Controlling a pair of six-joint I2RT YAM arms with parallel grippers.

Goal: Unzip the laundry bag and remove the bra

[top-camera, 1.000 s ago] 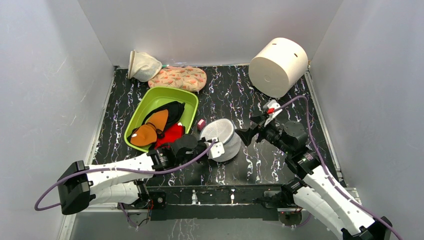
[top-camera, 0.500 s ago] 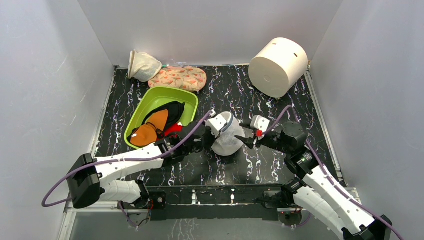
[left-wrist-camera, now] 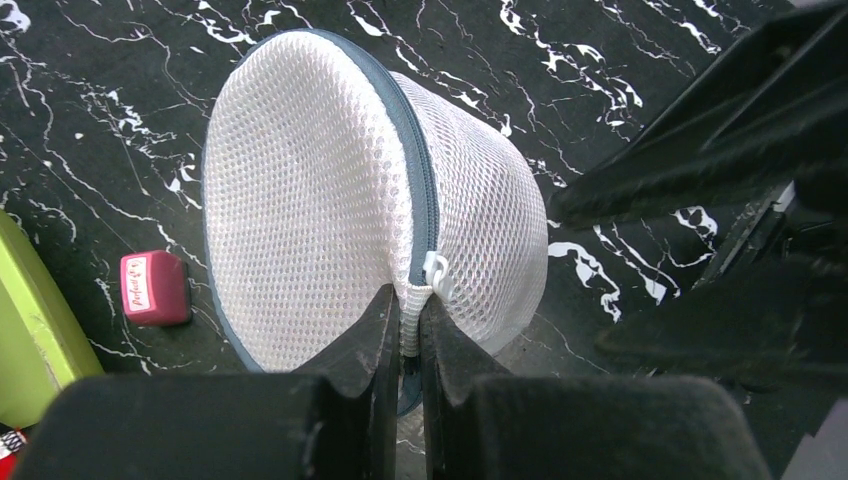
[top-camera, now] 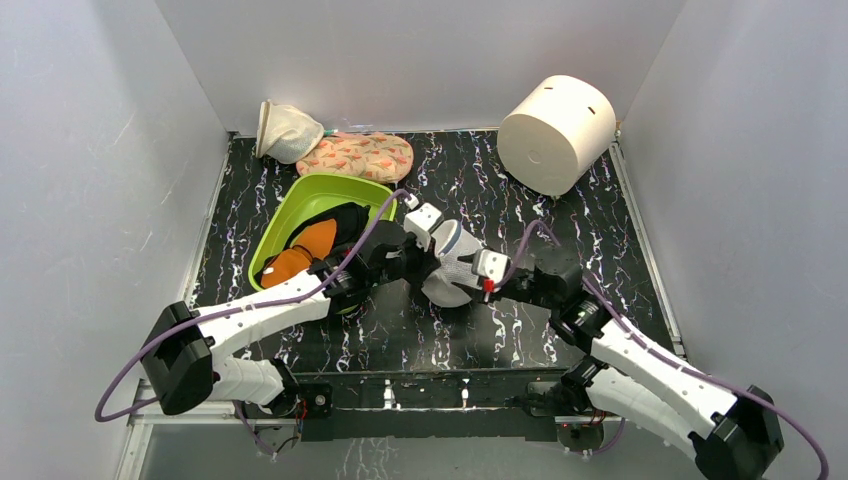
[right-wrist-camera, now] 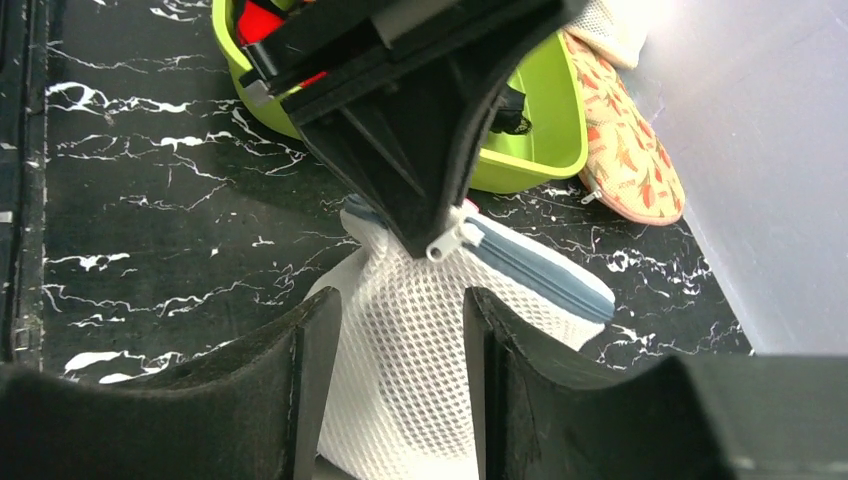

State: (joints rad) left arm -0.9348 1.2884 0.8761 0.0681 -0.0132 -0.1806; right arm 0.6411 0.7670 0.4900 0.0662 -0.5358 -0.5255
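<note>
The laundry bag (top-camera: 455, 268), white mesh with a grey-blue zip line, is held up tilted at the table's middle. My left gripper (top-camera: 430, 266) is shut on a pinch of mesh at the zip seam (left-wrist-camera: 405, 312), just below the white zip pull (left-wrist-camera: 436, 275). The zip looks closed. My right gripper (top-camera: 468, 285) is open, its fingers (right-wrist-camera: 320, 370) straddling the bag's body (right-wrist-camera: 400, 350) below the pull (right-wrist-camera: 445, 243). What is inside the bag does not show.
A green tub (top-camera: 300, 200) with black, orange and red clothes sits left of the bag. A small red block (left-wrist-camera: 155, 288) lies beside it. A cream mesh pouch (top-camera: 285, 130), a patterned pouch (top-camera: 360, 155) and a big white cylinder (top-camera: 555, 130) stand at the back.
My left gripper has lifted and tilted the bag, carrying it back and slightly right. My right gripper has swung left and now straddles the bag.
</note>
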